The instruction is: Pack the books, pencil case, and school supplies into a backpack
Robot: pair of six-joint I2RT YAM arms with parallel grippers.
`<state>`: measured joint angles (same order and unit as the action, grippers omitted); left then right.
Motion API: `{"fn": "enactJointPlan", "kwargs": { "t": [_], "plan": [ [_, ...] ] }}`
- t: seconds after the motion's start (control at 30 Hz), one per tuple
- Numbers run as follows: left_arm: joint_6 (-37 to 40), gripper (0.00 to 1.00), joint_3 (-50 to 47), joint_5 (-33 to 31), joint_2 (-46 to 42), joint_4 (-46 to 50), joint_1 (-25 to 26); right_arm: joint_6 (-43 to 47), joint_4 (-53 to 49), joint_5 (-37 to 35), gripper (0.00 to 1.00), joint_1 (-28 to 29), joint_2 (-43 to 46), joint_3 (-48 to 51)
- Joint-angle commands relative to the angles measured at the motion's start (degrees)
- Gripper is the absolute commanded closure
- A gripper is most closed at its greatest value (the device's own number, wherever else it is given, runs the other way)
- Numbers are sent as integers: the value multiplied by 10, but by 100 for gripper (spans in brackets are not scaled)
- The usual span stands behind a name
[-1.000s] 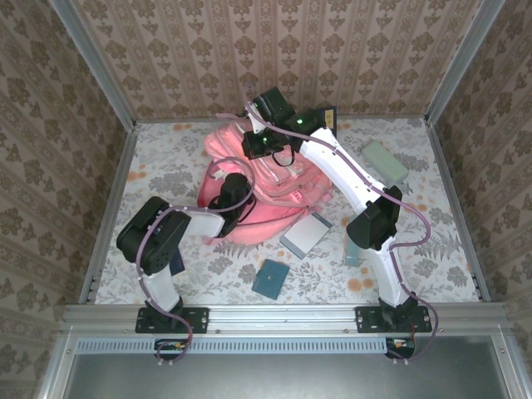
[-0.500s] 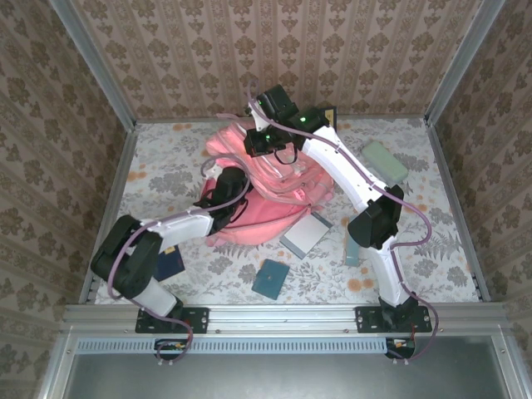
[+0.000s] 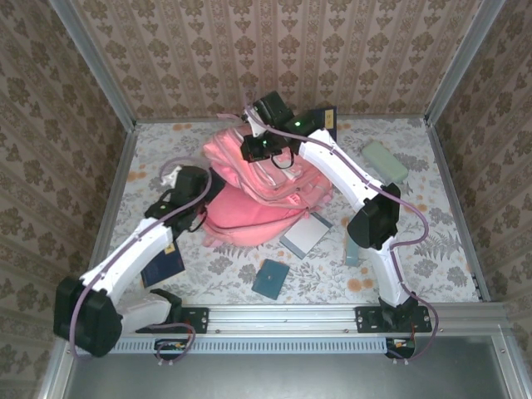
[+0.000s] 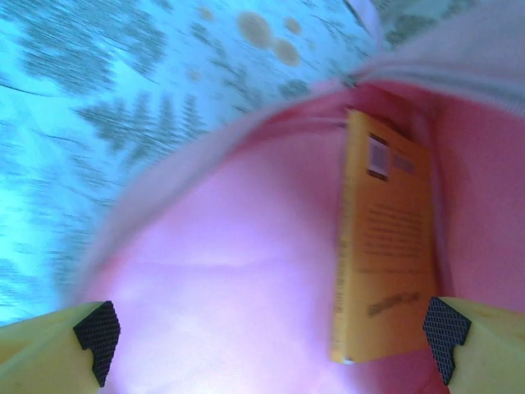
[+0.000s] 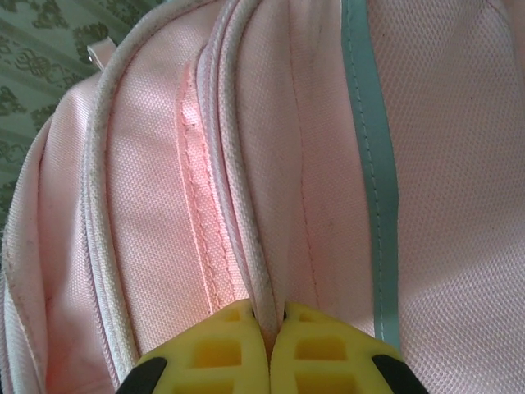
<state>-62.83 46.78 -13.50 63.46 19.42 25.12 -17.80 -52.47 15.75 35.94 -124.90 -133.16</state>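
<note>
The pink backpack (image 3: pixel 266 195) lies in the middle of the table. My right gripper (image 3: pixel 255 151) is at its top, shut on a fold of its pink fabric (image 5: pixel 271 287) beside the pale stripe (image 5: pixel 373 180). My left gripper (image 3: pixel 202 198) is at the backpack's left opening, jaws open wide (image 4: pixel 271 332) with nothing between them. Inside the pink lining stands the orange-yellow book (image 4: pixel 385 254). A navy book (image 3: pixel 165 266) lies under the left arm. The grey-white book (image 3: pixel 305 234), dark-teal pad (image 3: pixel 271 279), pale-teal bar (image 3: pixel 352 252) and mint pencil case (image 3: pixel 384 161) lie on the table.
Another dark book with a yellow label (image 3: pixel 327 117) leans at the back wall behind the right arm. Metal rails edge the floral table (image 3: pixel 432 241) on all sides. The right arm's elbow (image 3: pixel 374 220) hangs over the pale-teal bar.
The left arm has swung out to the left, its elbow dropping toward the near-left corner, and its gripper has drawn back from inside the backpack to its left edge. The right gripper keeps its hold.
</note>
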Motion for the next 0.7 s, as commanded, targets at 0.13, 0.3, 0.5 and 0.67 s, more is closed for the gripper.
{"fn": "enactJointPlan", "kwargs": {
  "t": [0.13,0.3,0.5,0.67],
  "plan": [
    [100,1,-39,94,-108,167,-137,40,21,-110,63,15,15,50],
    [155,1,-70,162,-148,215,-266,37,47,-127,57,44,33,89],
    [221,1,-81,163,-145,260,-376,2,103,-88,57,105,37,131],
    [228,1,-110,144,-142,255,-453,-23,148,-71,58,162,17,158]
  ]
}}
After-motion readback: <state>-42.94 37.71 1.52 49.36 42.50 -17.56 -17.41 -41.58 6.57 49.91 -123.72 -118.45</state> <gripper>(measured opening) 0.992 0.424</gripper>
